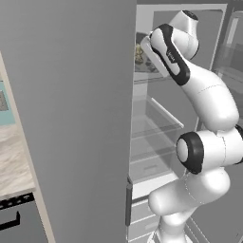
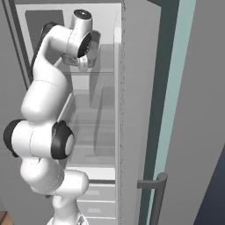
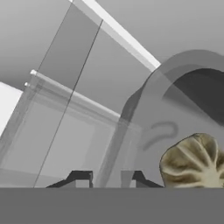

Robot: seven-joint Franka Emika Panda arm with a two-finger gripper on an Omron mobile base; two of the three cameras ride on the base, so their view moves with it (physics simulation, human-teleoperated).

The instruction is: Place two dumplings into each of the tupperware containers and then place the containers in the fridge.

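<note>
I am reaching into the fridge (image 1: 71, 118), whose big grey door is standing open at the left of the left base view. My arm is stretching up to an upper glass shelf (image 1: 156, 79) inside the pale interior, with the hand up near the top of the compartment in both base views.

In the hand view, my claw (image 3: 106, 178) is pinching the rim of a tupperware container (image 3: 144, 118); the two dark finger tips are standing close together with the pale, see-through wall of the box between them, so I am gripping the container. The box is held tilted above the glass shelf, its rounded corner curving up toward the right of that view.

One dumpling (image 3: 194, 162) is lying inside the container, a tan, pleated lump just beside the right finger tip, partly cut off by the bottom of the view. In the left base view I am making out tan lumps (image 1: 139, 53) above the upper shelf just left of my hand, too small to count.

Lower glass shelves (image 2: 94, 125) are showing below my hand, and drawers (image 2: 94, 197) at the bottom of the fridge.
</note>
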